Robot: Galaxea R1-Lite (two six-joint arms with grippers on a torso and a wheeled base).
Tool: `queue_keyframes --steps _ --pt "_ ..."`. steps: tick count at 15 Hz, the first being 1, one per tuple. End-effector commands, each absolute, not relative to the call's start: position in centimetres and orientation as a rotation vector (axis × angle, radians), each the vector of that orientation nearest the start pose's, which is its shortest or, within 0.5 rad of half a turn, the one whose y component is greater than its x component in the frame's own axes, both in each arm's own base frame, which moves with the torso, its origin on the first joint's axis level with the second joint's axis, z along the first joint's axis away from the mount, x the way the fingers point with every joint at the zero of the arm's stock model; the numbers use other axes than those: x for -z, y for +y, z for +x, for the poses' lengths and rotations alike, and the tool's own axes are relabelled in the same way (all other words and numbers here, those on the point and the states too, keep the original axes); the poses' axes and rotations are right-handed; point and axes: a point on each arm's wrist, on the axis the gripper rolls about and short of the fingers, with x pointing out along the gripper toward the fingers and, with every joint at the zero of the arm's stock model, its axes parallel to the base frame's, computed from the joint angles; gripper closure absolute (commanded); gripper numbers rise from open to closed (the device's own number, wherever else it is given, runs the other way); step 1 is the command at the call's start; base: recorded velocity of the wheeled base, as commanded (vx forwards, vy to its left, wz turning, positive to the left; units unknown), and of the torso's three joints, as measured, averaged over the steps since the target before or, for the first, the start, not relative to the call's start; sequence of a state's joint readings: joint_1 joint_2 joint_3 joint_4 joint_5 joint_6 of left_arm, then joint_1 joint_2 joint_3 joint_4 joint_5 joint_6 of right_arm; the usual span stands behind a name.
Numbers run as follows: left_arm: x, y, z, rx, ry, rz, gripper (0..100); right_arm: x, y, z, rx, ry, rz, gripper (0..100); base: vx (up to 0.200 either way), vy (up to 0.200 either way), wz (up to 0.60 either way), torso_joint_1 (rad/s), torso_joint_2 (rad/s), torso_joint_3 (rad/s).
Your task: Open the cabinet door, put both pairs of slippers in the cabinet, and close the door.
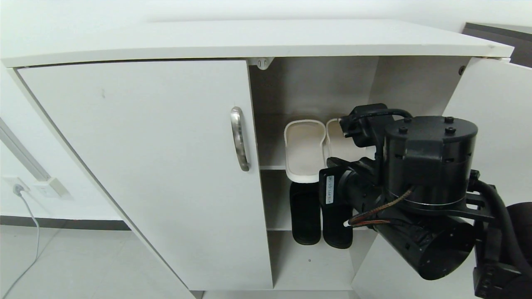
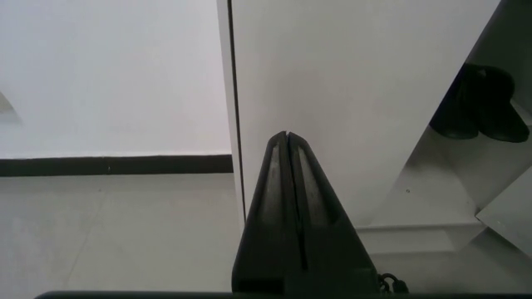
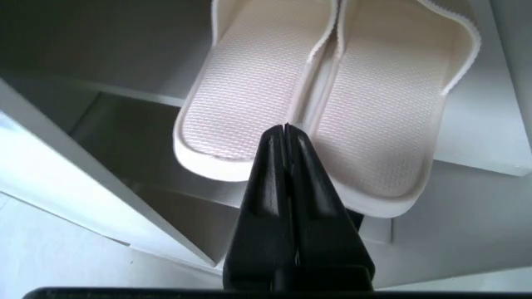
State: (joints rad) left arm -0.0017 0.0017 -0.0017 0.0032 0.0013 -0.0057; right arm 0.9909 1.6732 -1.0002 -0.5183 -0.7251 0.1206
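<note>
Textured cream slippers (image 1: 305, 151) are shown overhanging the smooth white cabinet's (image 1: 249, 37) upper shelf (image 1: 272, 167), black slippers (image 1: 307, 211) below; the right gripper (image 3: 285, 133), jaws closed, is held at, perhaps touching, the cream heels; the left gripper (image 2: 287, 137) is likewise closed.

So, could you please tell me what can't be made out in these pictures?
Head view: the right arm hides most of one cream foam slipper and part of one black rubber slipper.
Right wrist view: the right gripper, jaws shut, covers the cream pair's near ends; contact cannot be told.

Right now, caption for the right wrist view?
Shut right gripper facing white slippers on the cabinet's upper shelf.
</note>
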Motion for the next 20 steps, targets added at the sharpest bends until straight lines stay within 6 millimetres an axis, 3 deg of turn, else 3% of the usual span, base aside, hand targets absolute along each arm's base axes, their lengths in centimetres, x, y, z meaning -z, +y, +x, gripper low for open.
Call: queue_keyframes --steps 1,5,13,20 --pt "-7.6 0.0 -2.3 0.000 0.005 -0.008 100 -23.3 25.2 18.3 -0.260 0.119 -0.001 100 0.000 0.000 0.00 0.000 0.00 0.000" --pt "-7.6 0.0 -2.3 0.000 0.003 -0.006 100 -23.3 25.2 18.3 -0.255 0.118 0.000 100 0.000 0.000 0.00 0.000 0.00 0.000" --pt "-7.6 0.0 -2.3 0.000 0.003 -0.006 100 -23.1 25.2 18.2 -0.253 0.121 -0.005 100 -0.200 0.000 0.00 0.003 0.00 0.001" --pt "-7.6 0.0 -2.3 0.002 0.003 -0.008 100 -21.8 25.3 18.3 -0.257 0.150 -0.036 100 -0.200 0.000 0.00 0.002 0.00 0.003"
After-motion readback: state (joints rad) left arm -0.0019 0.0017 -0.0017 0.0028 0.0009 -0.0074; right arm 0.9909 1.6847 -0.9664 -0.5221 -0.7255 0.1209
